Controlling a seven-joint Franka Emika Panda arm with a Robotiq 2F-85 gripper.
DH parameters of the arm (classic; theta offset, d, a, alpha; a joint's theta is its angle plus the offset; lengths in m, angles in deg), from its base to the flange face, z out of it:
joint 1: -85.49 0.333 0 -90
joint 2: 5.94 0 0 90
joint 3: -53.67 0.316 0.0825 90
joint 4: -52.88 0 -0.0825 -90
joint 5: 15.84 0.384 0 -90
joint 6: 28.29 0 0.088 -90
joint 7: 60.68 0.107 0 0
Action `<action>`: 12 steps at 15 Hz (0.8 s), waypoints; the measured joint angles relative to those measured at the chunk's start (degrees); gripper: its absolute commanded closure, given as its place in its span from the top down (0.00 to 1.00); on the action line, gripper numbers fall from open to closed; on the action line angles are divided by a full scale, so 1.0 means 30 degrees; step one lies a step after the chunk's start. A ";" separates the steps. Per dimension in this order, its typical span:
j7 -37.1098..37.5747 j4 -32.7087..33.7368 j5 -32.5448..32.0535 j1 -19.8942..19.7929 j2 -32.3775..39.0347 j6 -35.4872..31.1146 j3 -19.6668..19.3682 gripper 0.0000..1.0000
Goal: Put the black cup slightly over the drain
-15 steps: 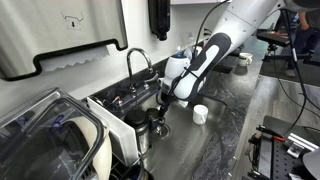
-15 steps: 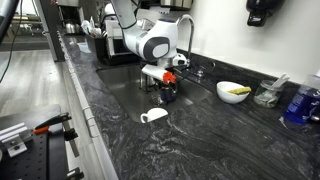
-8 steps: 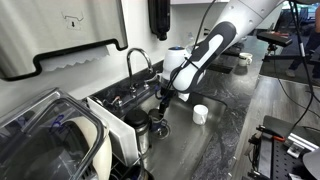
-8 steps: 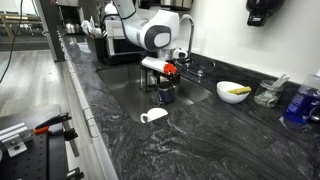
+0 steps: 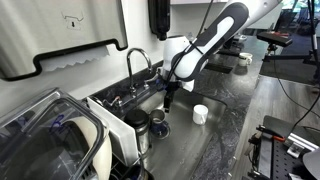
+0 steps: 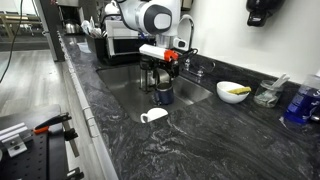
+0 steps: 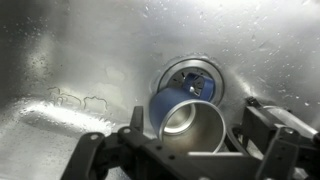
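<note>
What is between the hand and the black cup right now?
Nothing but air. In an exterior view the open hand hangs clear above the black cup in the sink.

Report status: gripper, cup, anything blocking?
Gripper open, above the sink, holding nothing. Black cup on the sink floor, partly overlapping the drain. Nothing in the way; white cup also in the sink.
</note>
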State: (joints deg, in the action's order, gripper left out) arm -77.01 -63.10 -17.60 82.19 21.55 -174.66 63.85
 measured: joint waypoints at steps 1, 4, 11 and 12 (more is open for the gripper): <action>-0.0353 -0.0095 0.0036 -0.0010 -0.0318 0.0683 0.0001 1.00; -0.1500 -0.0216 0.0156 -0.0068 -0.1366 0.3629 -0.0043 1.00; -0.2707 -0.0772 0.0002 -0.0035 -0.3885 0.7452 -0.0706 1.00; -0.2809 -0.0955 0.0002 -0.0031 -0.4253 0.7570 -0.0764 1.00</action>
State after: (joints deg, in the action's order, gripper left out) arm -85.44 -65.96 -17.59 82.10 8.79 -151.95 61.55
